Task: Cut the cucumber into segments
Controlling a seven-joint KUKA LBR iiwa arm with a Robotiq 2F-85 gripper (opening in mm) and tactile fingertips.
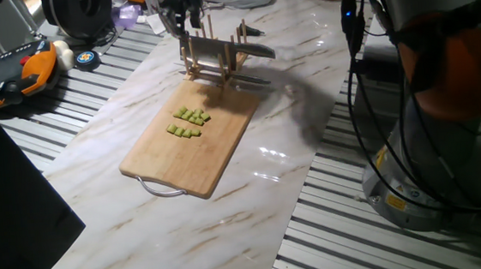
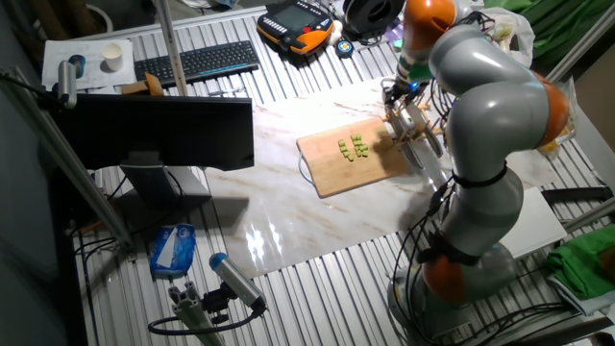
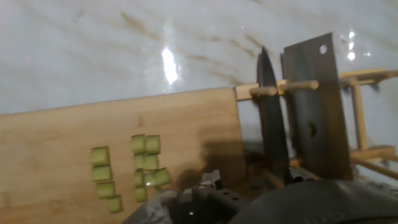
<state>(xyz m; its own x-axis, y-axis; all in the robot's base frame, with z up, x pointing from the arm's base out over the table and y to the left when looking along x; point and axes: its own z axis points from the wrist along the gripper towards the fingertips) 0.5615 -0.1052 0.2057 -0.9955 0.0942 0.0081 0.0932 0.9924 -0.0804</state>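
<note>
Several short light green cucumber segments [image 1: 188,123] lie in a small cluster on the wooden cutting board [image 1: 217,158]. They also show in the other fixed view [image 2: 354,147] and in the hand view [image 3: 132,167]. No uncut cucumber sticks show. My gripper [image 1: 184,23] hangs over the far end of the board, above the wooden knife rack [image 1: 213,61]. It holds nothing. Its fingertips [image 3: 210,182] sit at the bottom edge of the hand view, too dark to read. A cleaver [image 3: 314,106] and a narrow knife [image 3: 272,118] stand in the rack.
The board [image 3: 56,137] has a metal handle loop [image 1: 160,189] at its near end. The arm's base [image 1: 449,161] stands at the right beside the marble table [image 1: 256,228]. A teach pendant [image 1: 20,70] and clutter lie at the far left. A monitor [image 2: 159,135] and keyboard [image 2: 197,62] stand to the left of the table.
</note>
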